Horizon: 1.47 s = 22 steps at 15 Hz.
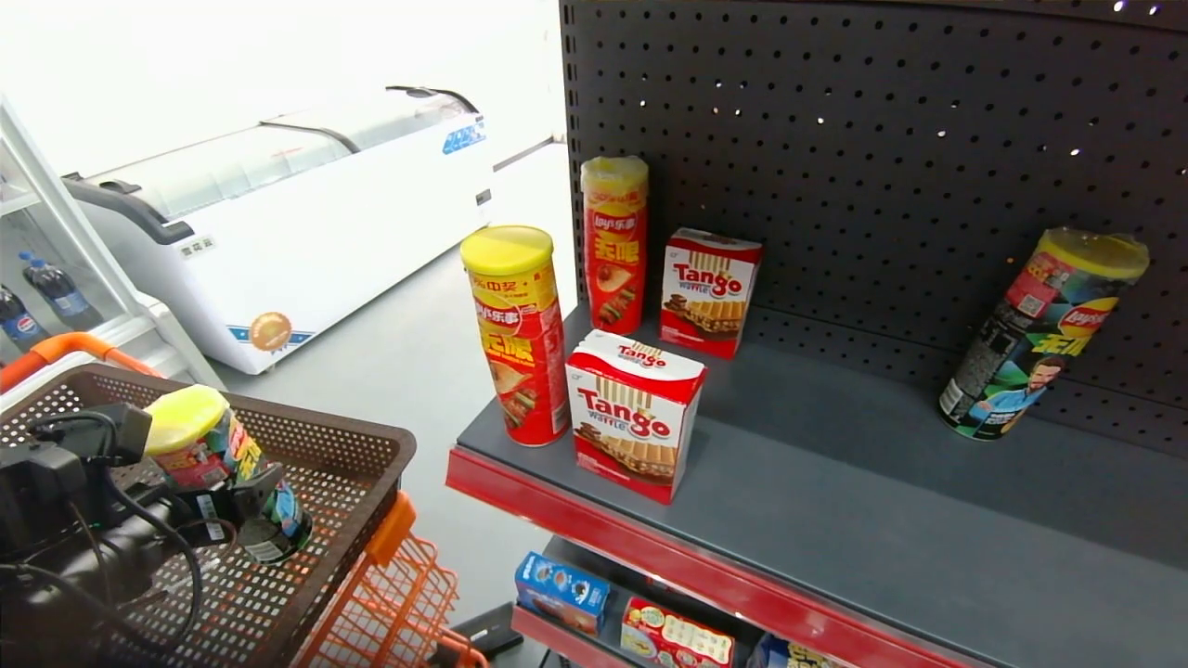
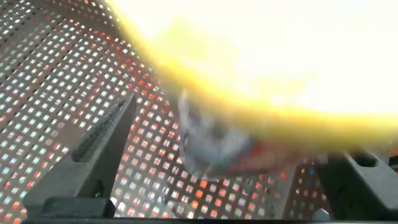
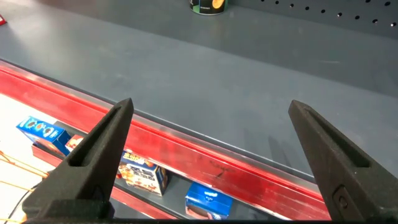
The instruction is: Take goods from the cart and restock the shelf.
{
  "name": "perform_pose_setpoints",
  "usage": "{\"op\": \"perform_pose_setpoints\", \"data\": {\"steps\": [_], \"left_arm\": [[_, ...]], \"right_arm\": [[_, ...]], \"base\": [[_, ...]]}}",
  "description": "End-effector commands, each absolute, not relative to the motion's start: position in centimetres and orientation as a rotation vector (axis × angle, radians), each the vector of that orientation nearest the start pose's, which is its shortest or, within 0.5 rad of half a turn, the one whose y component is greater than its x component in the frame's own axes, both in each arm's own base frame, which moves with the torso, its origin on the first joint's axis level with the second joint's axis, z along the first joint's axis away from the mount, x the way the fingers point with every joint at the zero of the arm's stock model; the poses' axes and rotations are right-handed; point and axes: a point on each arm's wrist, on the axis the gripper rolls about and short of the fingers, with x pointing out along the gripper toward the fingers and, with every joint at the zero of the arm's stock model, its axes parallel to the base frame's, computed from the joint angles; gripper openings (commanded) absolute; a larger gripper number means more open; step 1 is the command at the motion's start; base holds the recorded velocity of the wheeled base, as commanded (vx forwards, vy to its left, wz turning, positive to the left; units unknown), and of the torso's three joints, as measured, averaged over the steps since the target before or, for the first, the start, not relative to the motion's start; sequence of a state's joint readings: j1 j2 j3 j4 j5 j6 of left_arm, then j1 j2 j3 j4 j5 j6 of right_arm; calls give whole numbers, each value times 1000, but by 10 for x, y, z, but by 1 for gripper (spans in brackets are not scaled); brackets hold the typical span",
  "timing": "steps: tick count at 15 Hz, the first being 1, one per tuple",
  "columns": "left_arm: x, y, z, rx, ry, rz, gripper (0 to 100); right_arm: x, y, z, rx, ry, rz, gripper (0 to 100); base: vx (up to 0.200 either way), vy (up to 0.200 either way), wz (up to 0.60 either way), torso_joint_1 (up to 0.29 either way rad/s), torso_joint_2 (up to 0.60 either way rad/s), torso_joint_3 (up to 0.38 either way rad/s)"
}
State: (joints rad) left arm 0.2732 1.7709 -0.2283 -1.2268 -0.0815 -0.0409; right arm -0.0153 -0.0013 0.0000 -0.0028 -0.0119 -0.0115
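Basket (image 1: pixel 371 445): at 8 o'clock in the head view.
Left gripper (image 1: pixel 243 501): open around a yellow-lid can (image 1: pixel 200 436), tilted, over the basket.
Shelf (image 1: pixel 835 520): from 6 to 3 o'clock; red cans (image 1: pixel 520 334) and boxes (image 1: pixel 636 427) stand at its left end, and a dark can (image 1: pixel 1039 334) leans at 2 o'clock.
Right gripper (image 3: pixel 211 106): fingers wide apart, empty, above the shelf's front edge.
Progress: some goods are placed; I judge the yellow-lid can must go next, and much space remains.
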Motion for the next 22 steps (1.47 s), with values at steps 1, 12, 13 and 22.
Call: {"op": "perform_pose_setpoints", "data": {"steps": [1, 12, 13, 22], "left_arm": [[237, 62, 83, -97, 328, 189, 100], [237, 46, 104, -16, 283, 112, 0], [228, 41, 114, -12, 269, 97, 0], [195, -8, 207, 22, 120, -120, 0]], "right_arm": [[-23, 0, 76, -12, -3, -26, 100], [-23, 0, 76, -12, -3, -28, 100], [-23, 0, 76, -12, -3, -28, 100], [-23, 0, 76, -12, -3, -28, 100]], "base": [[0, 0, 0, 0, 0, 0], [0, 0, 0, 0, 0, 0], [0, 0, 0, 0, 0, 0], [0, 0, 0, 0, 0, 0]]}}
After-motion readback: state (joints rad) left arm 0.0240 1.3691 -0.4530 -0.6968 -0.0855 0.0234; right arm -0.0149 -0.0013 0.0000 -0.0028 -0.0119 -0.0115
